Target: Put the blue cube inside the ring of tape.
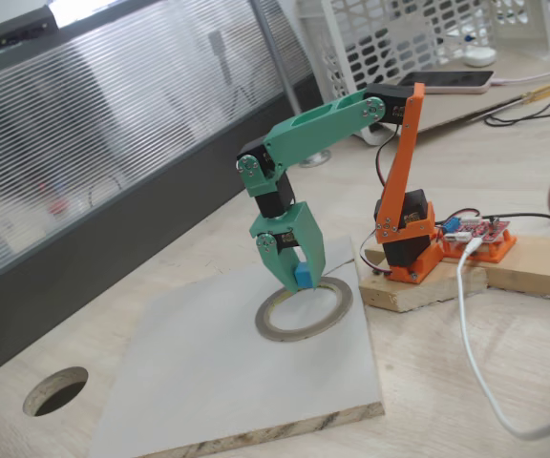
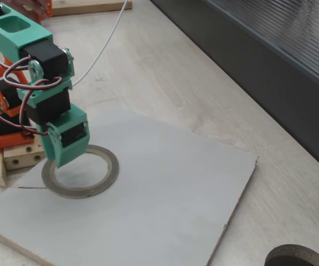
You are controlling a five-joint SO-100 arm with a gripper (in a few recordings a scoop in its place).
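Note:
The small light-blue cube [image 1: 303,276] sits between the green fingers of my gripper [image 1: 297,280], which is shut on it. The gripper points downward over the back rim of the ring of tape [image 1: 299,335], with the cube just above or touching the band; I cannot tell which. The ring lies flat on the grey board, its wide middle hollow. From the other side, the gripper [image 2: 57,159] hangs over the far-left part of the ring of tape [image 2: 112,169], and its green body hides the cube.
The grey board [image 1: 208,382] lies on the wooden tabletop. A dark round hole [image 1: 55,391] [image 2: 298,257] is cut through the table beyond the board's corner. The arm's orange base on a wooden block [image 1: 418,281] and a white cable [image 1: 475,363] lie beside the board.

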